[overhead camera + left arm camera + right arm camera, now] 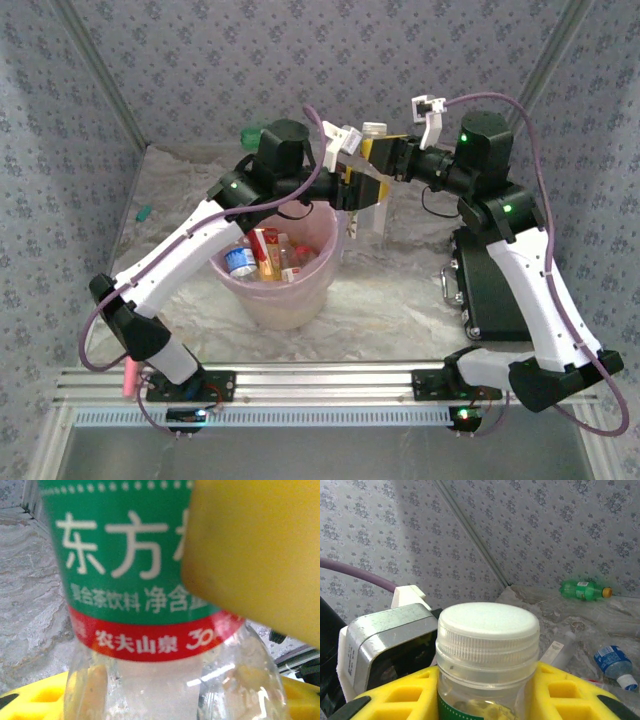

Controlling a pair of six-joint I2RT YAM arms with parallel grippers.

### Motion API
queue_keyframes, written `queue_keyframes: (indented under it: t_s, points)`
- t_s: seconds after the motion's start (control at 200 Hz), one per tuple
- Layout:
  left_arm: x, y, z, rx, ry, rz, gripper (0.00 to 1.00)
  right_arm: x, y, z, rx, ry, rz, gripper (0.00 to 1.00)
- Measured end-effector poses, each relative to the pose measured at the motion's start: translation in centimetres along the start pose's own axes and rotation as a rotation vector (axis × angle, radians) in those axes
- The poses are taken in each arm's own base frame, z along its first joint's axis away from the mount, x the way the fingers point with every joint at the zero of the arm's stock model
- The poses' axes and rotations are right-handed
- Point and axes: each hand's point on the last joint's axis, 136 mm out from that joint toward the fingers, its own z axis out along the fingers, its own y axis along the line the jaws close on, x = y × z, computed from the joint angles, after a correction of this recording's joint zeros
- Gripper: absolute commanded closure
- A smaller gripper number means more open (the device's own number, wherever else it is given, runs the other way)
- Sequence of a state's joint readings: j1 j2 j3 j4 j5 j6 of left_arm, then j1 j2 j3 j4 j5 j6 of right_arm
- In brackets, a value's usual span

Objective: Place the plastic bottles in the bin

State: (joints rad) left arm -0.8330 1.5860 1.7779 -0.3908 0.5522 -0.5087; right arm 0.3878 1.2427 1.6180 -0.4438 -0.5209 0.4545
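From above, the right gripper point(378, 152) clamped the clear bottle point(363, 220), with the bin point(285, 300) just beside its jaws; at the left wrist, the label sat above the left gripper point(165, 700) jaws, grip impossible to tell; at the right wrist, the cap stood above the jaws, and the bottle looked light, slick and crushable, best held near the stiffer neck.

Marbled table point(400, 300) with the bin point(285, 305), a black case point(495, 290), a green bottle point(584, 590) and a small teal object point(144, 212).

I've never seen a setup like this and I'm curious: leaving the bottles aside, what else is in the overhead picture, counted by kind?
Robot arms: 2
Bin: 1
Black case: 1
Teal object: 1
Pink cylinder: 1
Total: 6
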Motion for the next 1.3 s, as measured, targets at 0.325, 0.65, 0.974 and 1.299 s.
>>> queue_keyframes:
  t_s: [0.325, 0.65, 0.974, 1.299]
  points:
    - [0.0, 0.4, -0.2, -0.019, -0.002, 0.017, 0.47, -0.4, -1.0, -0.2, 0.036, -0.017, 0.032, 0.30]
    - [-1.6, 2.4, -5.8, -0.178, -0.038, 0.053, 0.51, -1.9, -4.8, -3.4, 0.194, -0.120, 0.065, 0.21]
    - [-1.3, 2.6, -15.4, -0.393, -0.099, 0.067, 0.79, 0.4, -8.9, -3.1, 0.291, -0.075, 0.127, 0.21]
    - [7.4, 10.4, -14.3, -0.616, 0.202, -0.083, 0.95, 3.6, -12.4, -3.0, 0.386, 0.007, 0.187, 0.20]
